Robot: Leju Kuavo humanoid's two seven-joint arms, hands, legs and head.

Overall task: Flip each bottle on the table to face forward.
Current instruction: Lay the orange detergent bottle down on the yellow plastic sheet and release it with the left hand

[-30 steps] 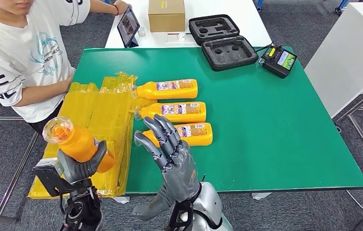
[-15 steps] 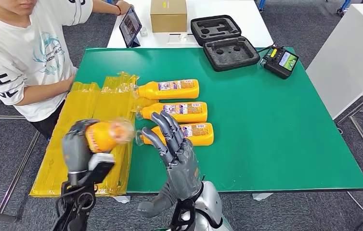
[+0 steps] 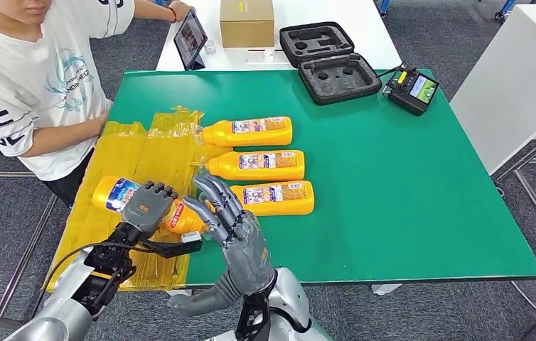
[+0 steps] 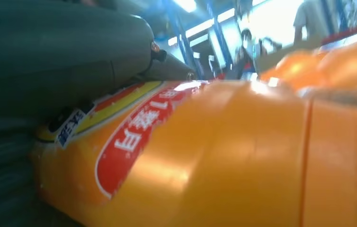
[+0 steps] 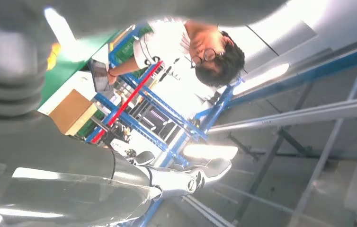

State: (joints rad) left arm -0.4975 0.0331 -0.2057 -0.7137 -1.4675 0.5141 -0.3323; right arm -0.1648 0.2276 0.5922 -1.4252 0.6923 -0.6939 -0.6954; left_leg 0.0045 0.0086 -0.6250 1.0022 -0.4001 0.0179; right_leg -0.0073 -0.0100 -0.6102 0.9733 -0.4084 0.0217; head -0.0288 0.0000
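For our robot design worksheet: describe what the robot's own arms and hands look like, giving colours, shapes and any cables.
Both arms are silver with rounded, glossy shells. The left hand and right hand are dark grey, with segmented fingers and a smooth grey back. A thin black cable loops beside the left wrist, next to a black bracket. The left wrist view shows a thick, smooth grey finger.

Green table [image 3: 407,199] fills the centre, metal legs showing at 4 o'clock. Grey carpet floor [image 3: 9,213] all around. White table [image 3: 322,18] butts against it at 12 o'clock, carrying a cardboard box [image 3: 246,21], a propped tablet [image 3: 189,37] and an open black foam case [image 3: 329,60]. Black controller with lit screen [image 3: 412,89] at 1 o'clock on the green top. White counter [image 3: 528,78] at 2 o'clock. Person in white T-shirt [image 3: 30,78] at 10 o'clock. Blue racking [image 5: 176,127] and bright overhead lights in the right wrist view.
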